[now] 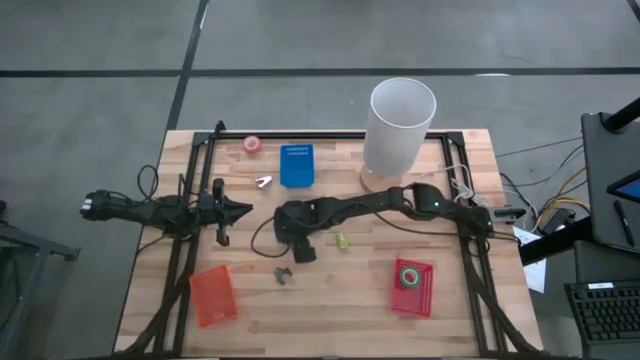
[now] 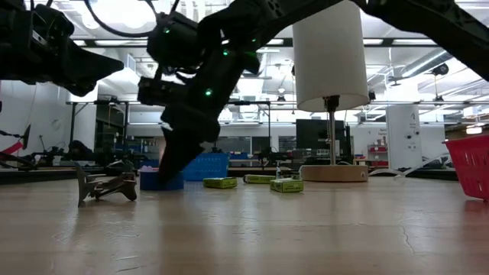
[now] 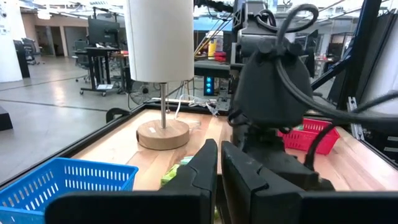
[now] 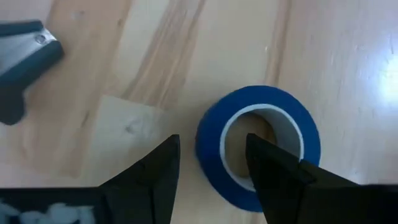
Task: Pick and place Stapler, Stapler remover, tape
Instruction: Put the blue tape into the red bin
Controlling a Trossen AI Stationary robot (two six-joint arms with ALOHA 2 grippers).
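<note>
A blue tape roll (image 4: 261,98) lies flat on the wood table, also seen low down in the low view (image 2: 162,182). My right gripper (image 4: 212,140) hangs over it, open, pointing down. One finger (image 4: 155,177) stands outside the ring and the other (image 4: 273,168) over its hole. In the high view that gripper (image 1: 300,248) hides the roll. A dark staple remover (image 4: 25,46) lies close by on the table. My left gripper (image 3: 219,152) waits shut and empty at the table's left (image 1: 245,210). A pink tape roll (image 1: 252,145) lies near the far edge. A green roll (image 1: 409,276) sits in the red tray (image 1: 425,298). My right gripper straddles the near wall of the blue tape roll (image 4: 210,134) from above, one finger outside the ring and one over the hole. A gap shows beside the outer finger. Whether the inner finger touches the roll, I cannot tell. The roll lies flat on the table.
A blue tray (image 1: 297,165) and a white staple remover (image 1: 264,182) lie toward the far side. An orange tray (image 1: 212,295) sits at the near left. A tall white lamp (image 1: 400,125) stands far right of centre. A small green thing (image 1: 342,241) lies beside my right gripper.
</note>
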